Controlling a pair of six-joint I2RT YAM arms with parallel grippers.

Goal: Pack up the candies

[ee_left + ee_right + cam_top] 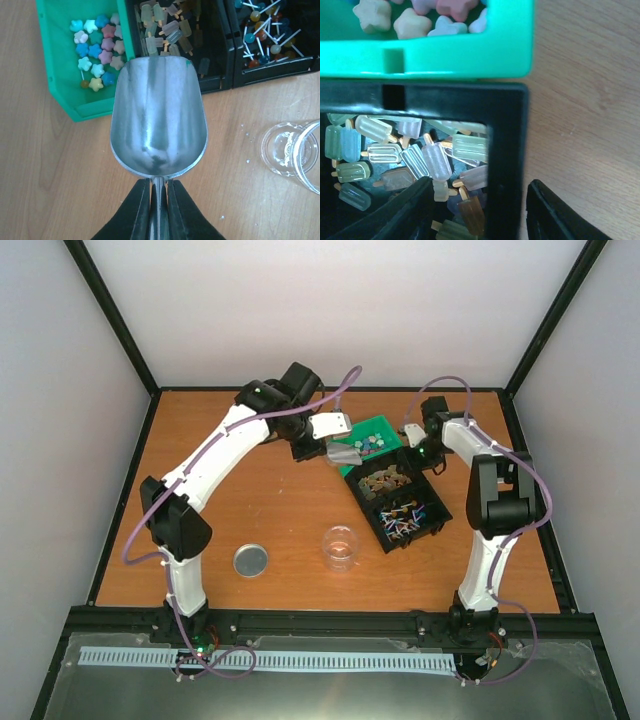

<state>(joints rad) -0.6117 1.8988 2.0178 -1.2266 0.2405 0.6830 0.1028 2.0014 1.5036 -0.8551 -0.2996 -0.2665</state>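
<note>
— Where are the candies [97, 50]?
— In the green bin [60, 95], just beyond my empty scoop [157, 120]. My left pincer [159, 182] pinches its handle.
— Your right?
— My right pincer [481, 182] is spread, astride the black tray's [507, 150] wall. I'd dip the lip low, slide under, and lift level.

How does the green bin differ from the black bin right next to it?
The green bin is bright green plastic; the black bin is black. The green bin holds chunky star-shaped candies in pink, blue, yellow and white; the black bin holds translucent popsicle-shaped pieces on sticks. The right gripper stands open astride the black bin's wall, not the green bin's. Both are open-topped, side by side on the table.
</note>
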